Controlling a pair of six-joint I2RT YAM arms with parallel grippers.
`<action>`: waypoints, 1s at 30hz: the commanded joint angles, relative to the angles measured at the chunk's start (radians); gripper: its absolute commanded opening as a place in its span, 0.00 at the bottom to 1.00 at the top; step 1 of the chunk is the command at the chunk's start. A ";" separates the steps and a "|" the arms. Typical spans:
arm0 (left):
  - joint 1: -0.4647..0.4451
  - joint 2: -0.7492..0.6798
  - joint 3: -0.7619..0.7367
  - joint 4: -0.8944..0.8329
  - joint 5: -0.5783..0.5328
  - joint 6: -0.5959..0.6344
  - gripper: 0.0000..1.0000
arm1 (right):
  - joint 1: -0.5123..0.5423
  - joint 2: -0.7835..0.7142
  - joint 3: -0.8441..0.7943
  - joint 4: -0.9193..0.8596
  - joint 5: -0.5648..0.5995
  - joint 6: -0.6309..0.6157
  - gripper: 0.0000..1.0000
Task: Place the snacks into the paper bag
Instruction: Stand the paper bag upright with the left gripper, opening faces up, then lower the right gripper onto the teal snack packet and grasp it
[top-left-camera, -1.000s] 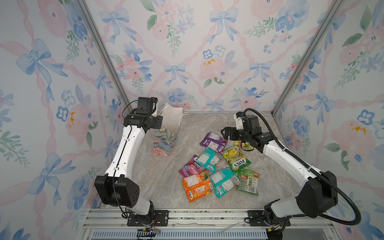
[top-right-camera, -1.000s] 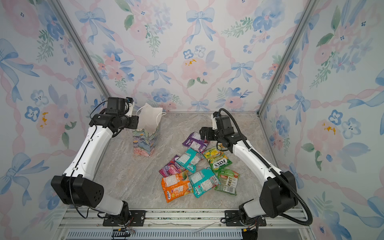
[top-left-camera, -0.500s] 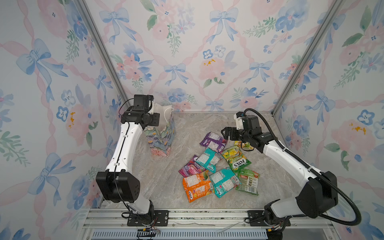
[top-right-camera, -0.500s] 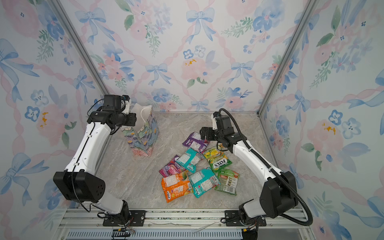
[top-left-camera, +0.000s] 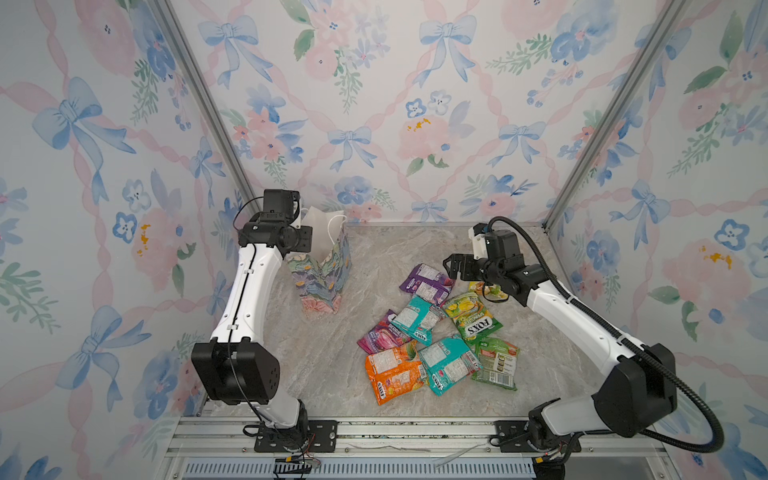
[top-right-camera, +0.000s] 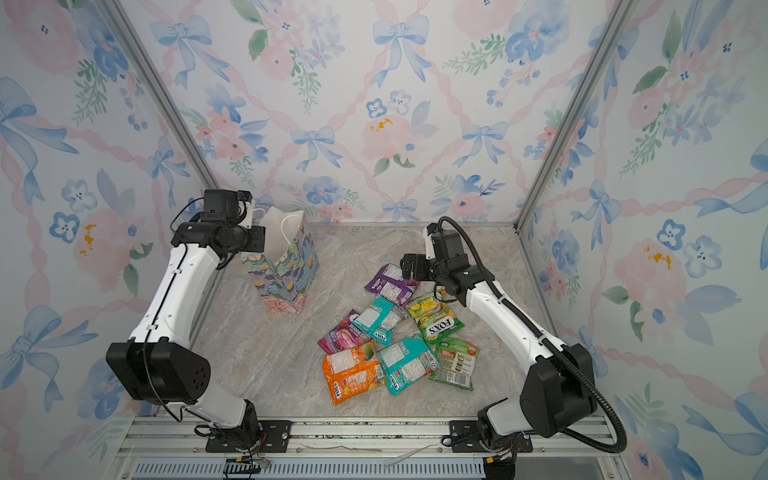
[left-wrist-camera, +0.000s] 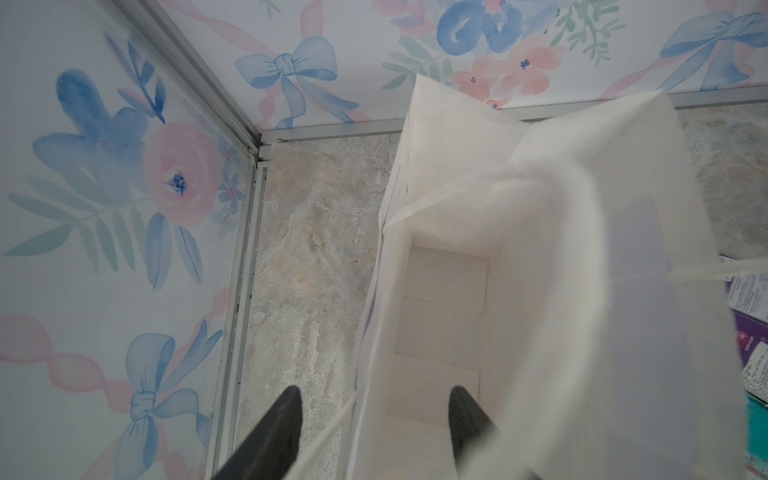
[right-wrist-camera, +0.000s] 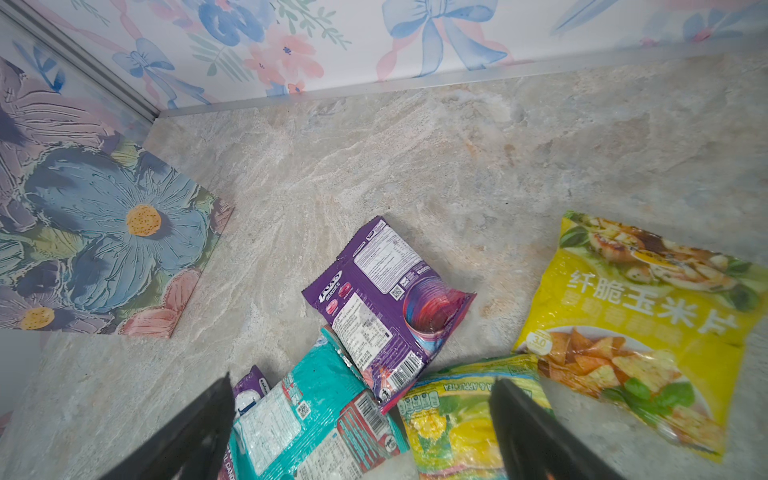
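Standing upright near the counter's (top-left-camera: 324, 357) far left corner, the paper bag (top-left-camera: 322, 270) shows its white inside. The left claw (left-wrist-camera: 374, 395), spread, straddles one wall. The snacks (top-left-camera: 417, 320) lie heaped mid-counter, well apart from the bag, and the right claw (right-wrist-camera: 361, 380) hangs spread wide above them.

the left arm (top-left-camera: 249, 299) and the right arm (top-left-camera: 577, 324) are built alike: smooth white shells between chunky matte-black joint housings (top-left-camera: 232, 370), each bolted by a black base plate (top-left-camera: 295, 432) to a silver rail (top-left-camera: 415, 432). a thin black cable (top-left-camera: 245, 286) runs along the left one, and a thick ribbed black hose (top-left-camera: 538, 251) loops off the right. the left pincer (left-wrist-camera: 374, 395) and the right pincer (right-wrist-camera: 361, 386) have plain black tapered fingers (right-wrist-camera: 528, 432).
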 joint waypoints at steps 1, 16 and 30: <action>0.011 0.024 0.000 -0.023 -0.003 -0.013 0.56 | 0.004 -0.014 0.001 -0.018 0.000 -0.010 0.98; 0.023 0.079 0.011 -0.025 0.105 -0.021 0.15 | 0.018 -0.020 -0.062 -0.022 -0.032 0.059 1.00; 0.023 0.057 0.025 -0.020 0.368 -0.047 0.00 | 0.143 0.010 -0.243 -0.017 -0.055 0.258 0.83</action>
